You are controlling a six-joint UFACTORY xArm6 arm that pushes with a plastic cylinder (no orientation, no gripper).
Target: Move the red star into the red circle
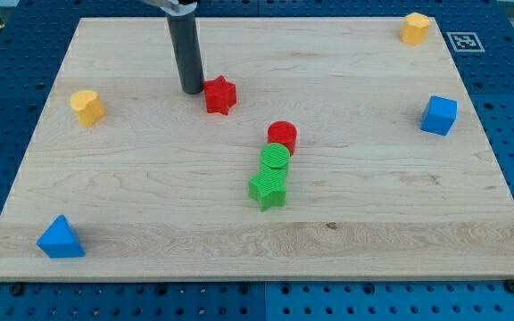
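Standing upright, my tip just beside the red star

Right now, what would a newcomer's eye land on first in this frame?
First, the dark rod coming down from the view's top, my tip just left of the red star, close to it or touching. Next, the tight column at the board's middle: red circle on top, green circle below it, green star at the bottom. The yellow and blue blocks sit scattered near the edges.
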